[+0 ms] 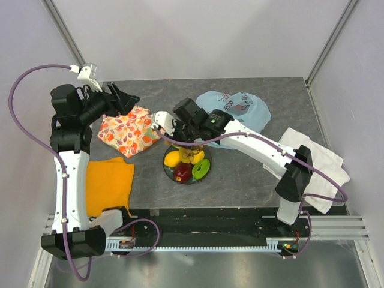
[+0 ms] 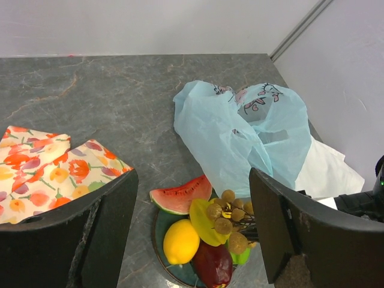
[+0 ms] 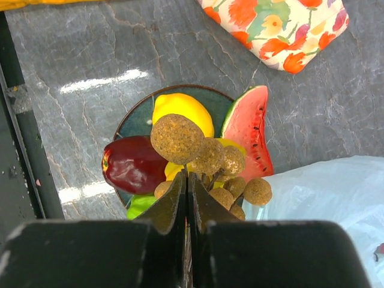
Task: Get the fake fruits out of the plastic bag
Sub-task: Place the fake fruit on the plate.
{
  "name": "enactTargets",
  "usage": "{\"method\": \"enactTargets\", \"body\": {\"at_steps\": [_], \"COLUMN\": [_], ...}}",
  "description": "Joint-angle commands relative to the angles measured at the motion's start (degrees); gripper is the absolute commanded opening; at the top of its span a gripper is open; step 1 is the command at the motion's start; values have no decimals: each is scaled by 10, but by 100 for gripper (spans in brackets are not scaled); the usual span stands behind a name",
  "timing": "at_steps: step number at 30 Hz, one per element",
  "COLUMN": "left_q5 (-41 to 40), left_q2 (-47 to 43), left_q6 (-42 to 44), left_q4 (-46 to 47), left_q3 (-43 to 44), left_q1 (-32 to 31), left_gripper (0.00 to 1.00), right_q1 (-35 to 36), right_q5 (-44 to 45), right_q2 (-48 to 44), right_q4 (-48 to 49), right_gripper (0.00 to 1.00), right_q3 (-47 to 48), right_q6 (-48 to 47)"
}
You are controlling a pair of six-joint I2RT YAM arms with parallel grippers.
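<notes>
**Grape bunch (image 3: 207, 157) onto plate (image 3: 128, 124)**

The right fingers (image 3: 168, 210) clamp its stem above the other fake fruits (image 3: 180, 108), beside the plastic bag (image 3: 336, 198); lowering until it rests, then parting gently, seems best. The left fingers (image 2: 90, 240) stand wide apart, empty

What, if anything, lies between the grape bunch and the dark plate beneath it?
Only fruit already there: the grape bunch at the right gripper sits over the lemons on the plate; nothing else intervenes.

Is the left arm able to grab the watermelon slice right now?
Not without first moving over and down to it. The left gripper has open jaws, and the watermelon slice sits at the edge of the plate facing it, nothing between. The right gripper, holding the grape bunch, hangs close though.
</notes>
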Motion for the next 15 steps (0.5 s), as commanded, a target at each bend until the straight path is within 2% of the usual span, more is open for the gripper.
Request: {"method": "enactTargets", "body": {"at_steps": [1, 5, 11, 15], "left_q5": [22, 25, 30, 30], "left_q2": [-12, -11, -13, -14], "left_q6": [-21, -28, -33, -35], "left_q4": [18, 24, 28, 32], "left_q3": [9, 9, 5, 1], "left_q1": [3, 3, 2, 3], "left_gripper": [81, 81, 81, 81], "right_q1": [-2, -2, -2, -2], "right_q5": [27, 69, 91, 86], "right_q2": [-7, -33, -77, -75], "right_q4": [12, 12, 23, 27], "right_gripper": [7, 0, 1, 14], "right_q3": [-24, -55, -108, -134], "right_q6": [29, 41, 52, 65]}}
